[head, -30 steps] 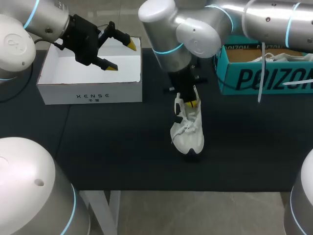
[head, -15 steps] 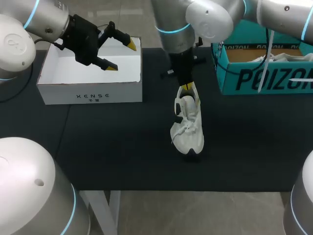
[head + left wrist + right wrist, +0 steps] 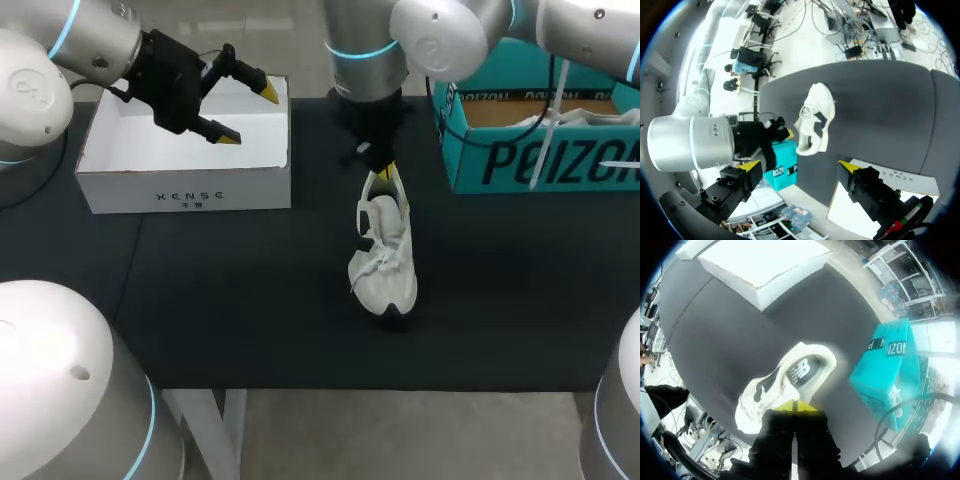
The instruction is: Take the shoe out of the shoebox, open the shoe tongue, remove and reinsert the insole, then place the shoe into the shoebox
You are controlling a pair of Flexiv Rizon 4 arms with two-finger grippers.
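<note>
As right hand [image 3: 385, 172] withdraws, shoe [image 3: 385, 255] stays put

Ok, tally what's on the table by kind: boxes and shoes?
Boxes: 2 (white shoebox, teal box)
Shoes out on the table: 1 (white shoe)
Total: 3; whatever white lies inside the teal box is too hidden to count.

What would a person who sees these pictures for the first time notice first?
The white sneaker lying in the middle of the dark table draws the eye first, with the right gripper, fingers shut, at its heel end. Then come the left gripper, open above the white shoebox at the far left, and the teal shoebox at the far right.
</note>
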